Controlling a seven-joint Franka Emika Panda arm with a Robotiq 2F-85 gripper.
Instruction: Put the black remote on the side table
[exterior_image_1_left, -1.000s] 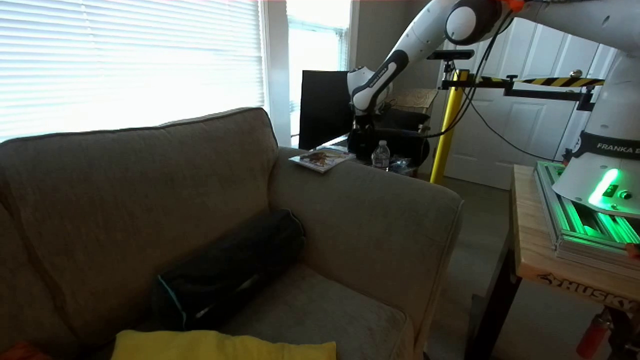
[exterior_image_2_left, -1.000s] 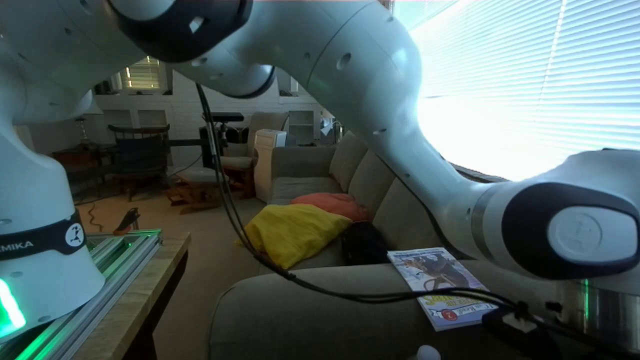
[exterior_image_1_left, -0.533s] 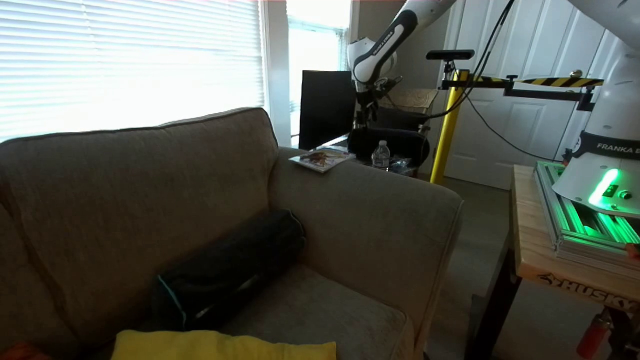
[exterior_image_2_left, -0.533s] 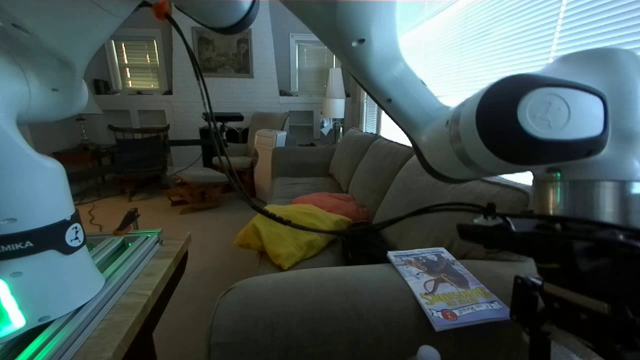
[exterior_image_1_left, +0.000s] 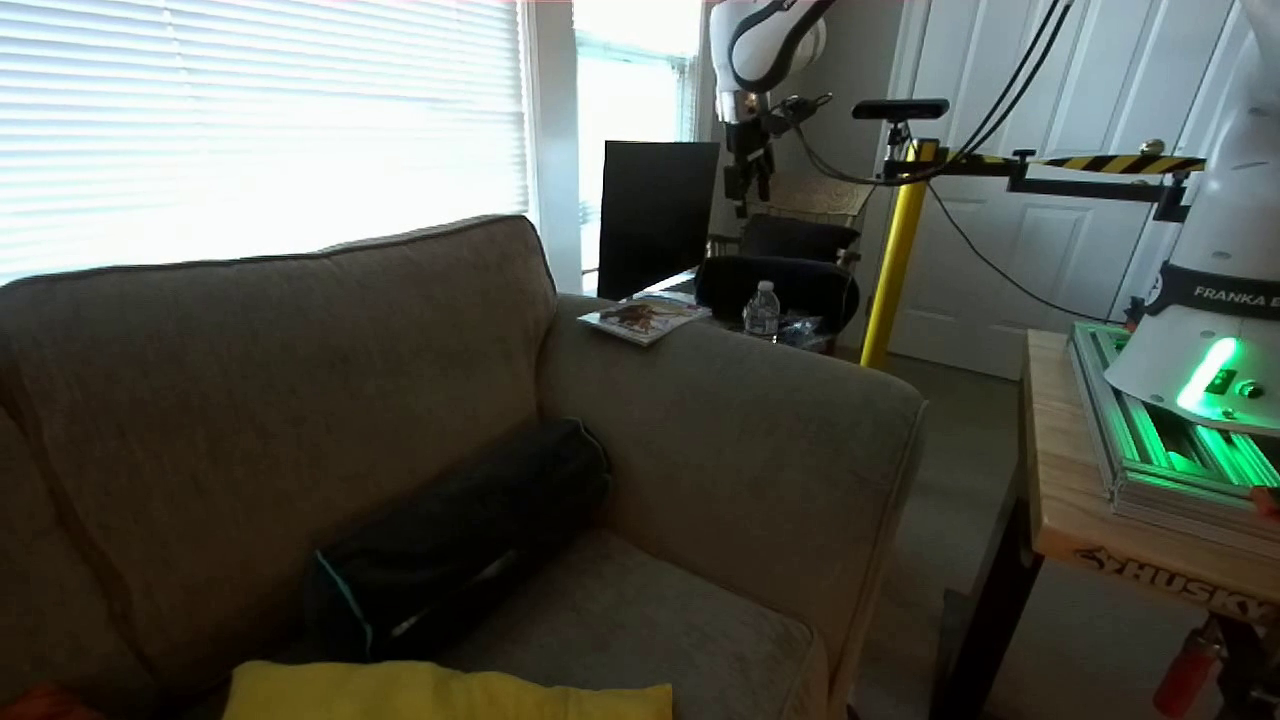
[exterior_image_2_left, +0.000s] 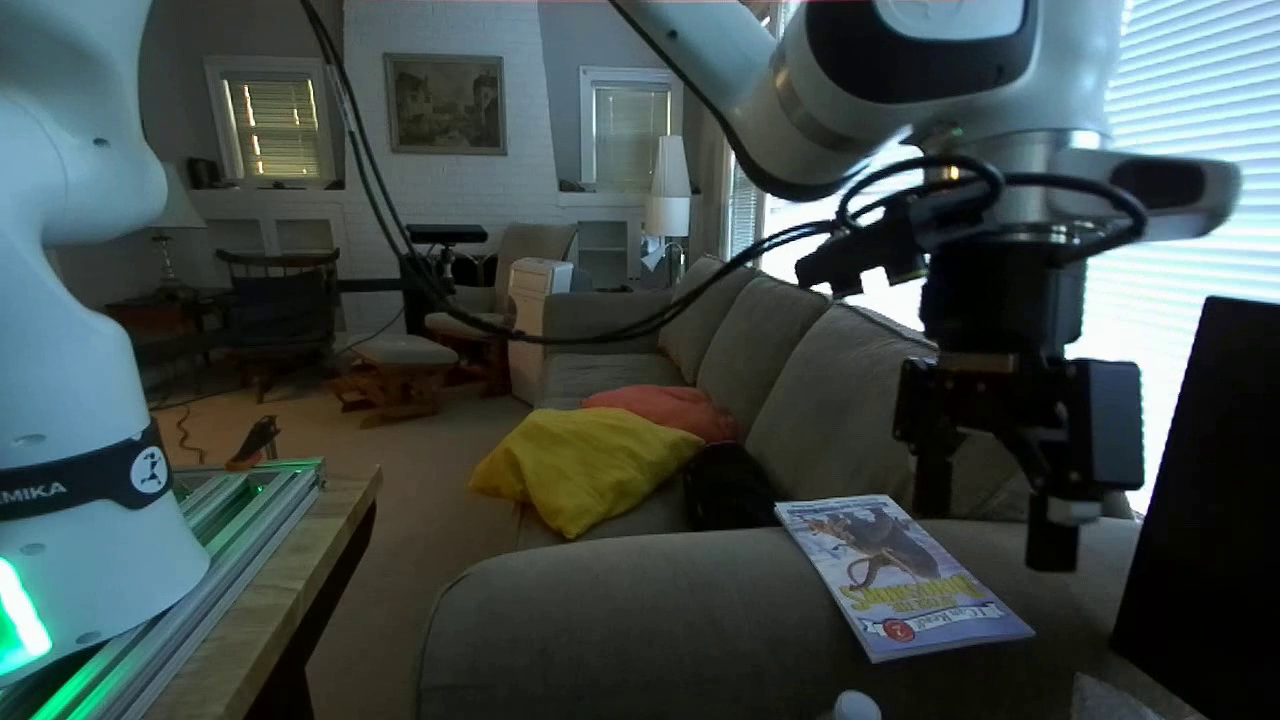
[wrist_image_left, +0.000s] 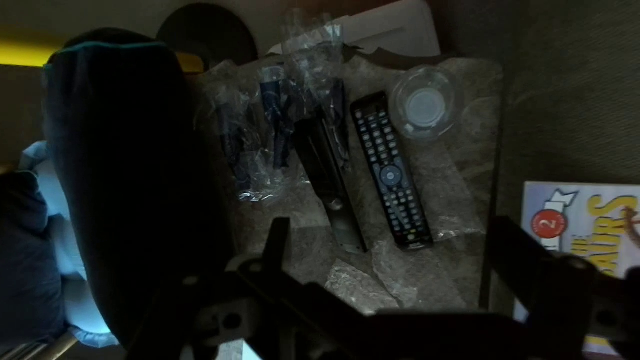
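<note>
in an exterior view, the black two-fingered gripper (exterior_image_1_left: 750, 190) points down, its fingers apart. below it stands a clear plastic water bottle (exterior_image_1_left: 762, 314); below and left, a colourful paperback (exterior_image_1_left: 648, 318) lies on the arm of the brown fabric couch (exterior_image_1_left: 720, 430). left of the gripper are a flat black panel (exterior_image_1_left: 655, 220) and a bright window with white slatted blinds (exterior_image_1_left: 260, 140); right of it, a white panelled door (exterior_image_1_left: 1060, 240).

in an exterior view, the paperback shows below and left of the fingers. farther left, a yellow fabric cushion (exterior_image_2_left: 590, 465) and a coral-red cushion (exterior_image_2_left: 665, 408) lie on the couch; a framed painting (exterior_image_2_left: 447, 105) hangs on the white brick wall (exterior_image_2_left: 480, 185).

in the wrist view the fingers stand wide apart. under the gripper spreads the stone-patterned side table (wrist_image_left: 475, 120); on it, well below the gap between the fingers, lies the slim black oblong remote (wrist_image_left: 391, 173) with pale buttons. just left is a glossy black oblong thing (wrist_image_left: 329, 187); the bottle stands beside the remote's far end. crumpled clear plastic packets (wrist_image_left: 297, 85) lie around the glossy thing's far end, and a black cushion with teal piping (wrist_image_left: 132, 165) is farther left.
</note>
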